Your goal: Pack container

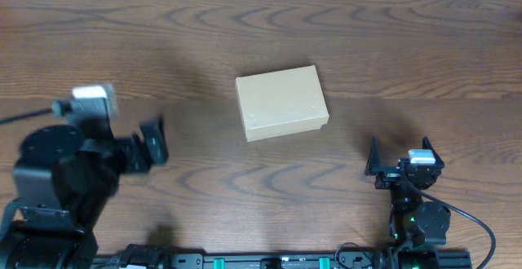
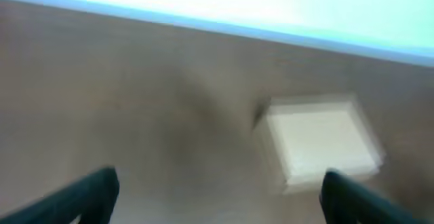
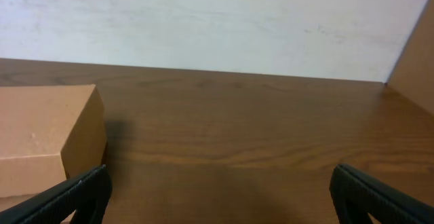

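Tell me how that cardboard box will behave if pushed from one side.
The container lies flat and low, so it would probably slide on the table rather than tip. Closed, plain cardboard: likely light and stiff, though its top may flex.

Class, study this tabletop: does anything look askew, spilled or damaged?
Only the cardboard box looks slightly off. It lies closed near the middle of the table, turned a little out of line with the table's edge. No spill or damage shows.

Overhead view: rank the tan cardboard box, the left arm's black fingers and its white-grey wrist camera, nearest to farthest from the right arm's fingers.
1. Tan cardboard box, mid-table, up-left of the right arm's fingers.
2. Left arm's black fingers, across the table on the left.
3. White-grey wrist camera, farther left still.
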